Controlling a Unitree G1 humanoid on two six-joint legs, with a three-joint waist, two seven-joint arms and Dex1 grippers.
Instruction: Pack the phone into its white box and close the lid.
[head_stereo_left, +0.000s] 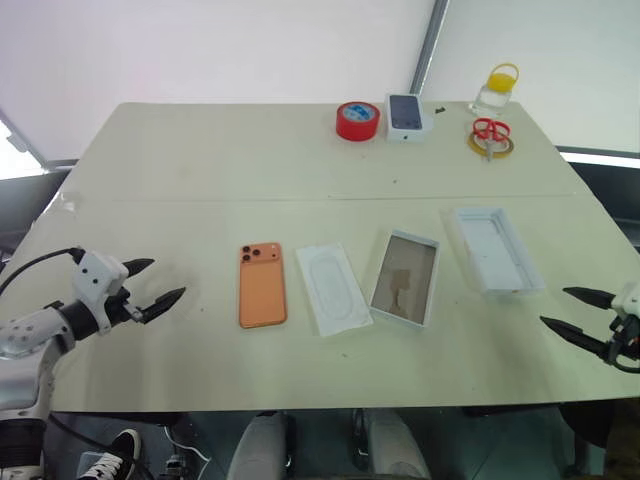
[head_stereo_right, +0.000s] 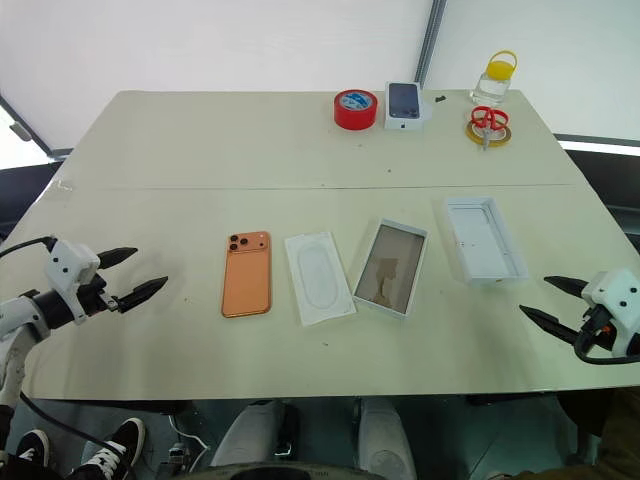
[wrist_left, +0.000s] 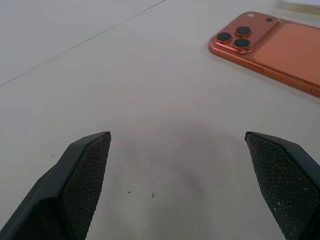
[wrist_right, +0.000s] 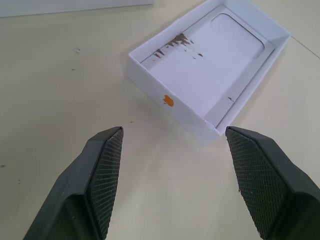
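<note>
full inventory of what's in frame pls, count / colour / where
table: 1, cream, seam across the middle
phone: 1, orange, lenses up, near half, leftmost of the row
flat card: 1, white, oval outline, right of the phone
white box: 1, white rim, grey-brown floor, right of the card
lid: 1, all white, open side up, rightmost of the row
tape roll: 1, red, far edge
small box: 1, white, dark phone picture, beside the tape roll
scissors: 1, red handles, on a yellow ring
jar: 1, clear, yellow lid, far right corner
left gripper: open, left of the phone
right gripper: open, near the lid
</note>
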